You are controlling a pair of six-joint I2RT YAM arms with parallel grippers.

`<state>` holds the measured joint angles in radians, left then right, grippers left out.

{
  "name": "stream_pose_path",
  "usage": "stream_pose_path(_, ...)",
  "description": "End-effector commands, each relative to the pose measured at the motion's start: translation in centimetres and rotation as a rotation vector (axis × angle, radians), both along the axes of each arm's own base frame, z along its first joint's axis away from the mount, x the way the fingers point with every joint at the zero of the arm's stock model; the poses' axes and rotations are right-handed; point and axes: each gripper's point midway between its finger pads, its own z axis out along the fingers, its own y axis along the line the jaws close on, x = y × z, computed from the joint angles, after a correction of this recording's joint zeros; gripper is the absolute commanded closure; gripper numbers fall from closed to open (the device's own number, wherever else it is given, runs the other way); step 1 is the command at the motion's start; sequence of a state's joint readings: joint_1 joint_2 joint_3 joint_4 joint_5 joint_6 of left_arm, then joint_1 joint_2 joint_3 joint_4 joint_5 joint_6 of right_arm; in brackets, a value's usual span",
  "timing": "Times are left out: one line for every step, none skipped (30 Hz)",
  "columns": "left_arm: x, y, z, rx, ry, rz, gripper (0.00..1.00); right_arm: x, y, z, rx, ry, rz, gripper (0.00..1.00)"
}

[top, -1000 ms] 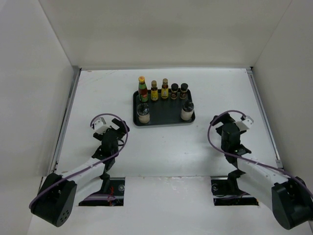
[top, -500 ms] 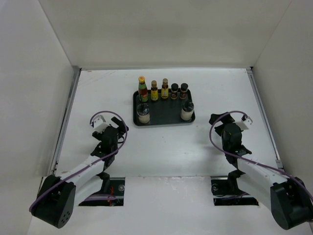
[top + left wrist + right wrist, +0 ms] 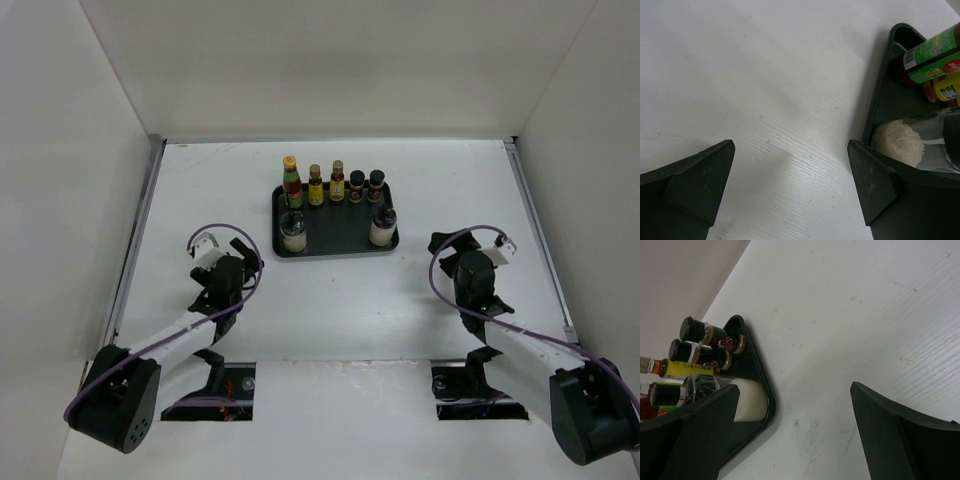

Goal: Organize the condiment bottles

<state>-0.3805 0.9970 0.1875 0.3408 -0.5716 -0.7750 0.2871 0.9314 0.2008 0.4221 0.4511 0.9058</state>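
All seven condiment bottles stand on the black tray (image 3: pixel 335 247). The back row holds the red bottle (image 3: pixel 292 183), two amber bottles (image 3: pixel 315 186) (image 3: pixel 337 183) and two dark-brown bottles (image 3: pixel 357 186) (image 3: pixel 376 185). Two white black-capped jars (image 3: pixel 293 232) (image 3: pixel 382 227) stand at the front corners. My left gripper (image 3: pixel 238 258) is open and empty, left of the tray and near the table. My right gripper (image 3: pixel 447 252) is open and empty, right of the tray. In the left wrist view the left jar (image 3: pixel 900 142) and red bottle (image 3: pixel 932 52) show. In the right wrist view the right jar (image 3: pixel 751 400) and dark bottles (image 3: pixel 705 332) show.
White walls enclose the table on the left, back and right. Metal rails run along the left edge (image 3: pixel 135 240) and right edge (image 3: pixel 540 240). The arm bases (image 3: pixel 215 385) sit at the near edge.
The left gripper has hardly moved from its place but has turned. The right gripper has hardly moved. The bottles and tray are as before.
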Motion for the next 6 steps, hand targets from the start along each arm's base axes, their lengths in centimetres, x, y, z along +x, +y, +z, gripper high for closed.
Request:
stream_pose_path(1.61,-0.87,2.19,-0.036,-0.06,-0.008,0.0,0.56,0.05,1.38,0.032,-0.059,-0.003,0.0)
stream_pose_path(1.62,-1.05,2.25,-0.038,-0.063,-0.014,0.0,0.58,0.19,1.4,0.032,-0.059,0.001,0.0)
stream_pose_path(1.62,-1.13,2.29,-0.039,-0.067,-0.016,0.0,0.64,0.2,1.48,0.03,-0.06,0.002,0.0)
stream_pose_path(1.59,-1.03,2.15,-0.035,-0.064,-0.011,0.0,0.63,0.16,1.57,0.027,-0.062,0.002,0.0)
stream_pose_path(1.53,-0.9,1.83,-0.029,-0.055,-0.006,0.0,0.63,0.04,1.7,0.023,-0.066,-0.003,0.0)
stream_pose_path(1.65,-0.78,1.8,-0.029,-0.052,-0.002,0.0,0.62,0.01,1.79,0.022,-0.069,-0.004,0.0)
